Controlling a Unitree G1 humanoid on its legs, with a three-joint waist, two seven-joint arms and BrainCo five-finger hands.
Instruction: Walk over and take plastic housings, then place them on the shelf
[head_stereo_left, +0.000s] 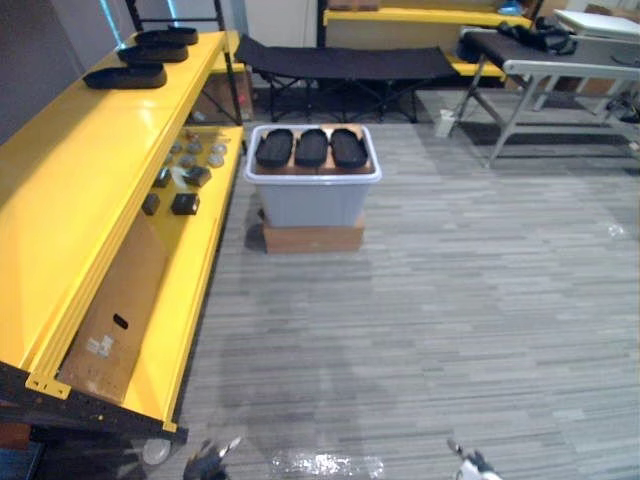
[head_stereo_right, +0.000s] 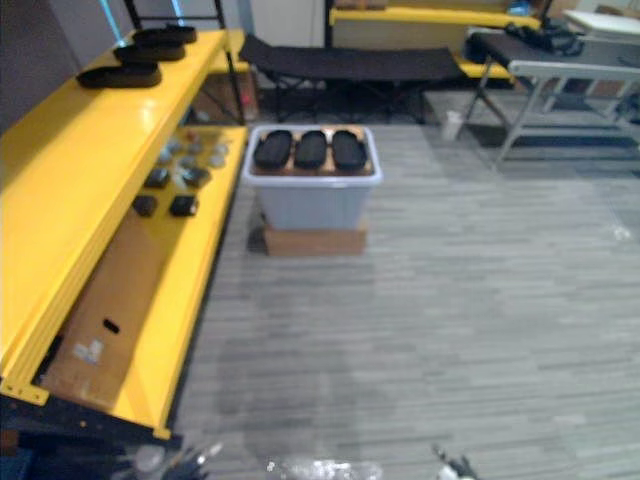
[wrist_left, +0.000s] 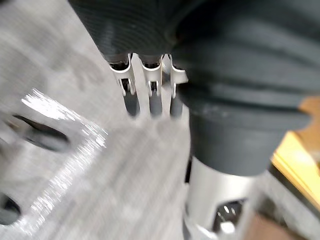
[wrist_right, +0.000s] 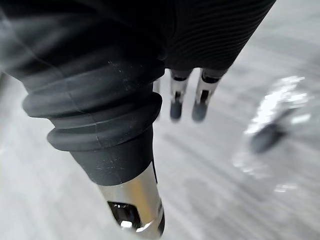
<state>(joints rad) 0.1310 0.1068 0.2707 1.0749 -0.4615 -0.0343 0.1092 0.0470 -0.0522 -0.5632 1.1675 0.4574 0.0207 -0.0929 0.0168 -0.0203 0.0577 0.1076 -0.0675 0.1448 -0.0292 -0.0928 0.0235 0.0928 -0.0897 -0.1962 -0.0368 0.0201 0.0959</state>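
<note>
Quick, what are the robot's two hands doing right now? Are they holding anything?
Left hand: open, fingers straight, holding nothing.
Right hand: open, fingers straight, holding nothing.

Three housings (head_stereo_left: 311, 147) are laid side by side on top of the bin (head_stereo_left: 312, 200), which is set on a flat box (head_stereo_left: 312, 238) on the floor (head_stereo_left: 450, 320). Left of the bin the shelf (head_stereo_left: 100, 170) is stood; further housings (head_stereo_left: 152, 52) are lined up on its upper level, and small parts (head_stereo_left: 185, 178) are scattered on its lower level. Behind the bin a folding cot (head_stereo_left: 350, 62) is placed, and a counter (head_stereo_left: 570, 68) behind and right of it.
</note>
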